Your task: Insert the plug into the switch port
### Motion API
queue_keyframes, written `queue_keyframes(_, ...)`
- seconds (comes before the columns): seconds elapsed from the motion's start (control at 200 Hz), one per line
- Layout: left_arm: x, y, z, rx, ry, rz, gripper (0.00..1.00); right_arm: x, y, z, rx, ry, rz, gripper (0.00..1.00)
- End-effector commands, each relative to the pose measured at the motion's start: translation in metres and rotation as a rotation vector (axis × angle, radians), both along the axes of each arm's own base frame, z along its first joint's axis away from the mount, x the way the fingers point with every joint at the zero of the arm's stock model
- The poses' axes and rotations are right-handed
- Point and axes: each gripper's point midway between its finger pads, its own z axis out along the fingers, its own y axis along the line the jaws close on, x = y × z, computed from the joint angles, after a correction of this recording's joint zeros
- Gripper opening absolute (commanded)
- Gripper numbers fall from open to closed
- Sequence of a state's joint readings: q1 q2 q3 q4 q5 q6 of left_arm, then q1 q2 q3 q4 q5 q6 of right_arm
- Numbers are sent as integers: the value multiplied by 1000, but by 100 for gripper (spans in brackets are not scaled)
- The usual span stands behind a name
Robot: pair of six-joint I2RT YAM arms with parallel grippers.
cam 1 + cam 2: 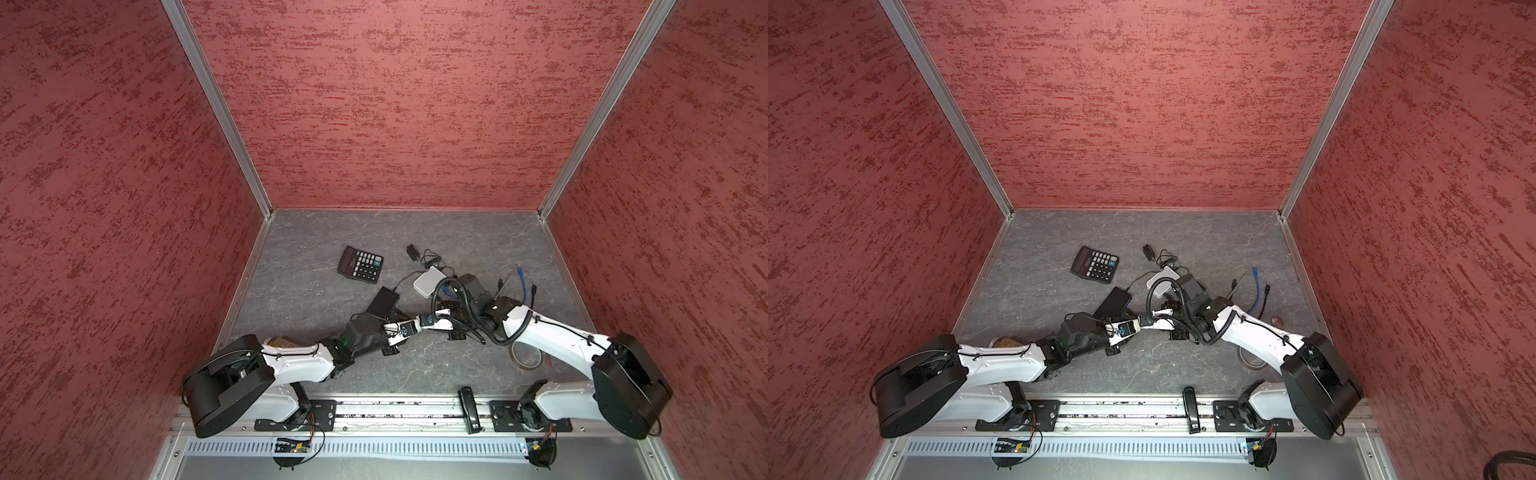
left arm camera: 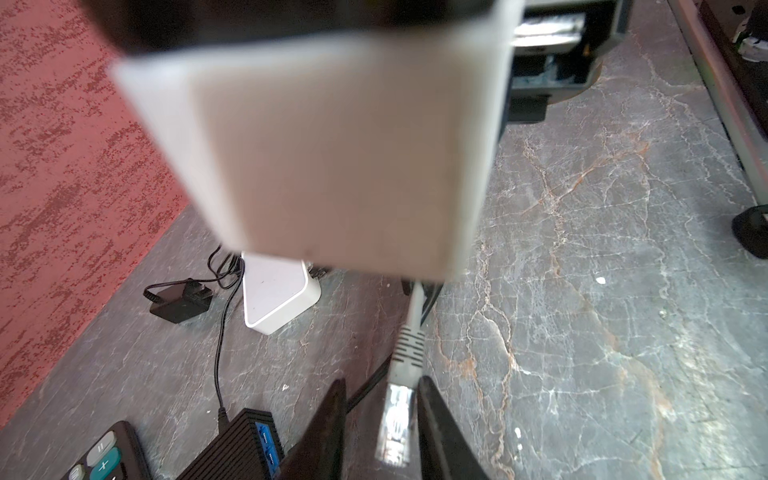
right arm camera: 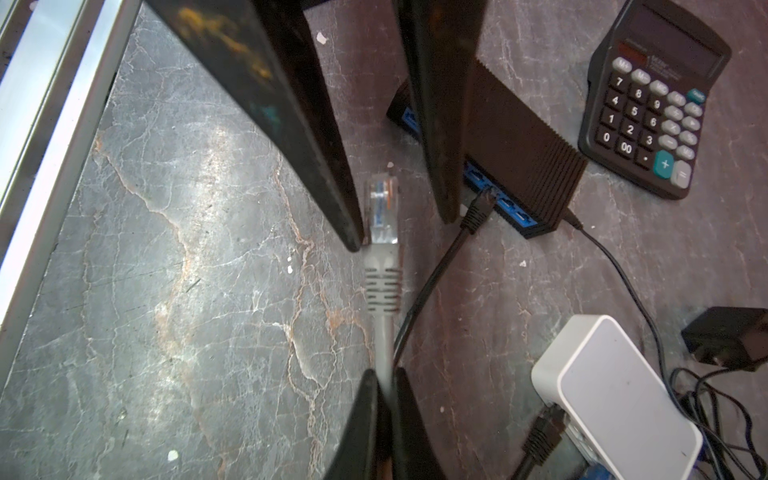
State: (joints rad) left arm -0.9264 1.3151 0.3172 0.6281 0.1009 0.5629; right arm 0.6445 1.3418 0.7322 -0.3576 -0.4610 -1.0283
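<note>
The right hand [image 3: 384,378] is clamping the grey cable [image 3: 383,332]; the left hand [image 2: 382,380] is straddling its plug [image 3: 381,208], open, near the switch [image 3: 519,141].

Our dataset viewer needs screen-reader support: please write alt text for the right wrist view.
The right gripper pinches a grey cable whose clear plug is between the open fingers of the left gripper, near a black switch with blue ports.

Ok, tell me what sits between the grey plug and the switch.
In the right wrist view, one finger of the left pincer stands between grey plug and switch, beside an already inserted black cable.
</note>
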Motion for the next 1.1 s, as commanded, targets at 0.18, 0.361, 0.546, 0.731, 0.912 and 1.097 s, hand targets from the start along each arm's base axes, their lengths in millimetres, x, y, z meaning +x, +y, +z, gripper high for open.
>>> queue_keyframes(0.18,-10,5,-18,79,32,-29,33,0,6,11,21,-13,30,3)
queue_keyframes(0.361,-9,8,-18,84,21,-20,33,1,8,12,26,-14,35,3)
queue_keyframes(0.546,-4,6,-12,65,-9,-8,32,0,9,12,30,-9,40,3)
queue_keyframes(0.731,-3,3,-11,63,-25,-12,31,0,9,12,33,-5,40,3)
queue_keyframes(0.912,-4,0,-11,64,-25,-22,25,0,9,11,34,-2,39,3)
queue_keyframes(1.097,-6,0,-14,71,-19,-26,16,0,11,12,43,-9,38,4)
